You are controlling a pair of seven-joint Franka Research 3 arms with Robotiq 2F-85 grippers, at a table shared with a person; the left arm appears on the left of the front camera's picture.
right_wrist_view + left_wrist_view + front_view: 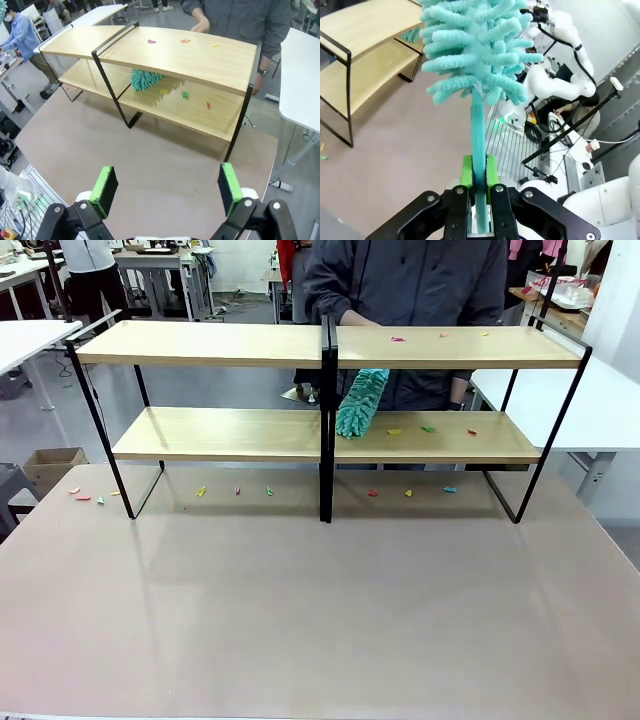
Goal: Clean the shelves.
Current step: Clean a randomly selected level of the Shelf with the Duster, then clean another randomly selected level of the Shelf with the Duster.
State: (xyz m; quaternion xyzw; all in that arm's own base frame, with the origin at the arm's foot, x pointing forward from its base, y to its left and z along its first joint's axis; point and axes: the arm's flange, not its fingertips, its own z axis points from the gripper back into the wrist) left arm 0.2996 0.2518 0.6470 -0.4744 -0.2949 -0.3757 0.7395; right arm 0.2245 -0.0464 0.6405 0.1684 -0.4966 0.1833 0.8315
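Left claw [479, 172] clamps the handle of a teal duster [475, 55]; right claw [167, 184] is spread wide, holding nothing. Shelves [220, 345] stand across the far part of the tabletop [320, 610], with a second duster [362, 402] on the lower board just right of the central post and coloured scraps [430, 428] further right.

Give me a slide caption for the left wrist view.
Left gripper clamps the teal duster by its handle, the shelves beyond.
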